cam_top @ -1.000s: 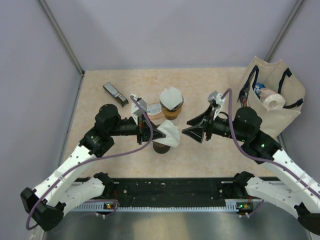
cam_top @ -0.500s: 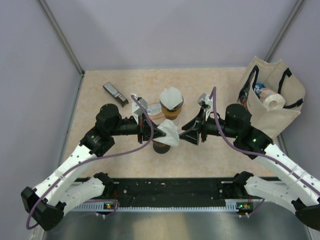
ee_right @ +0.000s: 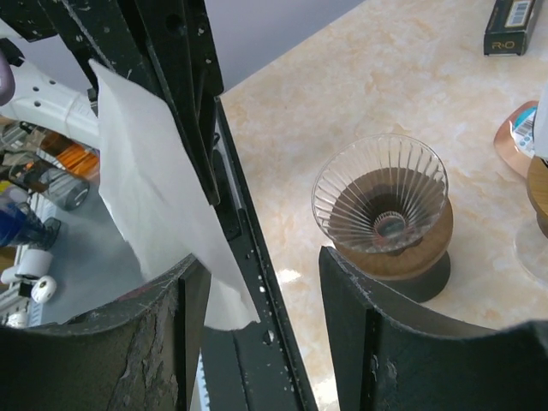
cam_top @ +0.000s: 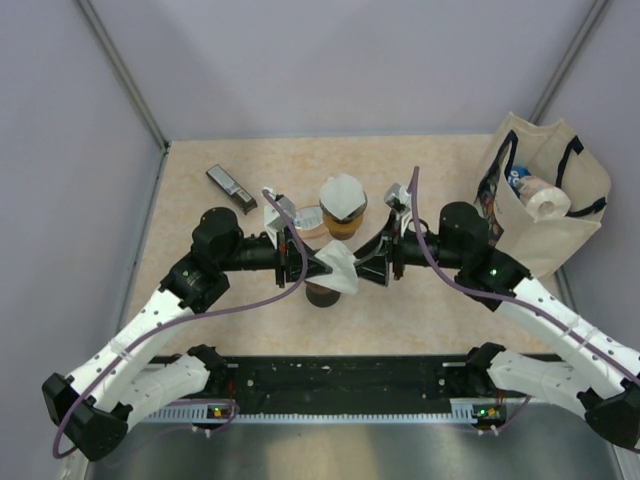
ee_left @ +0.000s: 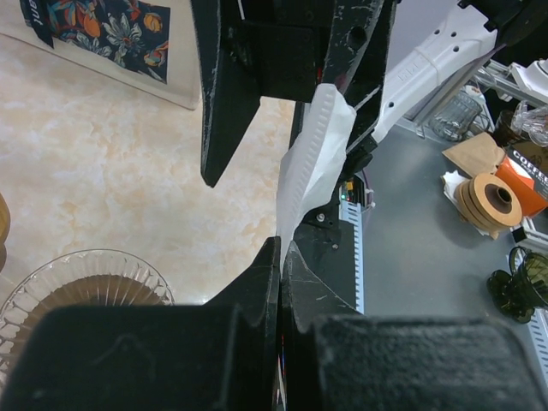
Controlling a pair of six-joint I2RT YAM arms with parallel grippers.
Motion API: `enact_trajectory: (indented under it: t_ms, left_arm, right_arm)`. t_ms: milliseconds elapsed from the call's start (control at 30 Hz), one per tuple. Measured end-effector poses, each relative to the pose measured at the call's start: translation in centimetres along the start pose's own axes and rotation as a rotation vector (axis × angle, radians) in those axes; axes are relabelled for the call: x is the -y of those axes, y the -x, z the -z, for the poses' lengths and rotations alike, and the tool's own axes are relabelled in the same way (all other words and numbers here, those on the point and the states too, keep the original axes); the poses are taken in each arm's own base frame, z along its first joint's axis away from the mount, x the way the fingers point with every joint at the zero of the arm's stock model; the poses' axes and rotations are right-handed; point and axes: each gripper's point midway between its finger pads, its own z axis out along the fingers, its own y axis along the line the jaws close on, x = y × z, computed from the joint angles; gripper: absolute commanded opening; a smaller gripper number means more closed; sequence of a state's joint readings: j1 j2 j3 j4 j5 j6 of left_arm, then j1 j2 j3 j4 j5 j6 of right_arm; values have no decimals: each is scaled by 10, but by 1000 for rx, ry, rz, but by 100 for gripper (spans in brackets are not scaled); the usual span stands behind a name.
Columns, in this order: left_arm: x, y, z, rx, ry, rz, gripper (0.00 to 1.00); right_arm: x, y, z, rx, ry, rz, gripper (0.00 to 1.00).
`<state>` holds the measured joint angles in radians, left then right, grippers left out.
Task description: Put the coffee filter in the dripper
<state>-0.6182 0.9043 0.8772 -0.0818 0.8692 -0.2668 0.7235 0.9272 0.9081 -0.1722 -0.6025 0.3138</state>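
1. Coffee filter (cam_top: 340,268), white paper folded flat, hangs in the air above the middle of the table. The left gripper (cam_top: 322,265) pinches one edge of it with its jaws closed tight.
2. We see the sheet reach rightward from that grip. Its free end points at the right gripper (cam_top: 366,268), which faces it head on, jaws partly apart, clamping nothing.
3. From the right wrist, the coffee filter's lower corner sits in the gap between the fingers (ee_right: 111,342). We cannot tell whether it touches either one.
4. The glass dripper (cam_top: 322,294), on a wooden base, stands directly beneath the filter.
5. We judge the right arm better placed to take the free edge.
6. The beige marbled tabletop (cam_top: 420,170) also holds a brown cup (cam_top: 343,210) just behind the dripper. A tote bag (cam_top: 560,225) sits well apart at the far right.
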Motion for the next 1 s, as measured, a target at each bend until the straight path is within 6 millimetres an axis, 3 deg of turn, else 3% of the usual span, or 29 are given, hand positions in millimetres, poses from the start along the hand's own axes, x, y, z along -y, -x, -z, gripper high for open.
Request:
enact_trajectory:
  t_ms: [233, 467, 567, 633, 733, 767, 800, 933, 1000]
  left_arm:
    - [2, 2, 0, 4, -15, -6, 0]
    - [4, 7, -5, 19, -52, -20, 0]
    - [2, 4, -7, 9, -63, -10, 0]
    - [1, 4, -8, 6, -62, -7, 3]
    - [0, 6, -8, 14, -55, -16, 58]
    - [-1, 7, -8, 17, -46, -16, 83]
    - [-3, 7, -8, 20, -27, -5, 99]
    - [-16, 11, -5, 27, 72, 20, 99]
    - [-26, 18, -3, 44, 149, 43, 99]
  right_arm:
    - [-10, -2, -11, -6, 102, -24, 47]
    - [-14, -5, -17, -6, 163, -35, 9]
    - [-13, -5, -19, -4, 163, -39, 0]
    - [-13, -3, -19, 1, 162, -38, 0]
    - [-13, 0, -17, 15, 146, -36, 0]
    - [-11, 1, -16, 23, 129, -35, 0]
    - [-8, 3, -14, 33, 103, -36, 0]
    - [11, 8, -4, 55, -58, -35, 0]
    - [31, 15, 4, 73, -204, -39, 0]
